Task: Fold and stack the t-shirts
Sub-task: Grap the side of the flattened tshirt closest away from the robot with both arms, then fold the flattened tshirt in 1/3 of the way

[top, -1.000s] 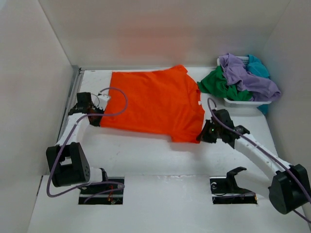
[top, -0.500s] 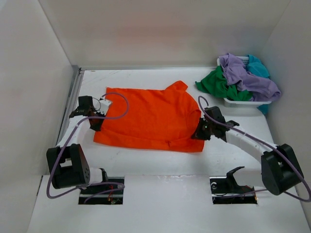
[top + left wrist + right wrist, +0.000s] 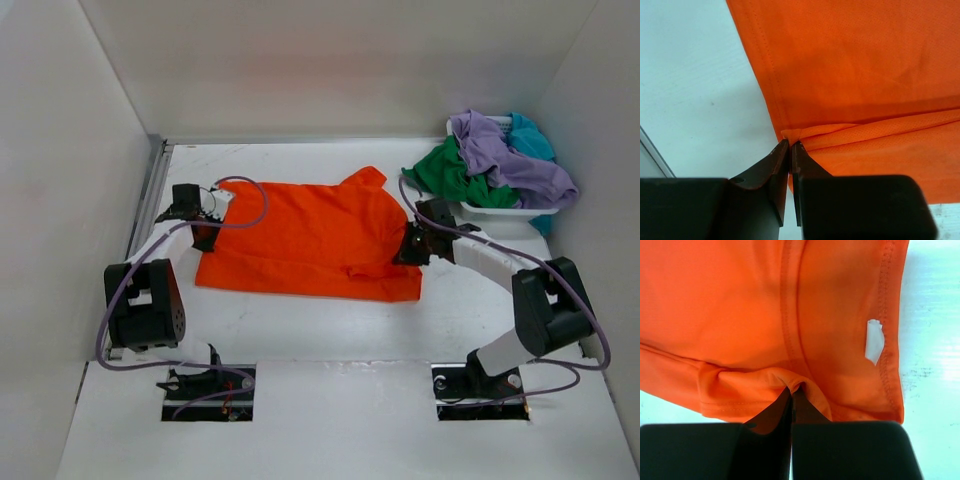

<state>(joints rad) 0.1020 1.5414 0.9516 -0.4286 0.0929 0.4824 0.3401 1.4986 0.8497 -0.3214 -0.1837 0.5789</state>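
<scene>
Here, the orange t-shirt (image 3: 310, 235) lies spread across the middle of the white table (image 3: 300, 325), its long side running left to right. In the overhead view 1 sleeve juts toward the far wall at its upper right, and a folded band of cloth runs along its near edge.

The left gripper (image 3: 204, 232) sits at the shirt's left edge. In the left wrist view its 2 fingers (image 3: 775, 165) are pressed almost together with only a thin slit between them, and a small pleat of the orange cloth (image 3: 865, 75) is nipped at their tips, right where a hemmed edge meets a folded layer.

The right gripper (image 3: 409, 249) sits at the shirt's right edge, near the sleeve. In the right wrist view its jaws are fully closed and pinch a puckered ridge of the orange fabric (image 3: 740, 305); a small white tag (image 3: 874, 341) shows just inside the stitched hem to the right.

At the far right corner stands the white basket (image 3: 500, 212) holding the other 3 shirts in a heap: the purple t-shirt (image 3: 505, 150) draped on top, the green t-shirt (image 3: 450, 175) spilling over the left rim onto the table, and the teal t-shirt (image 3: 530, 135) at the back.
</scene>
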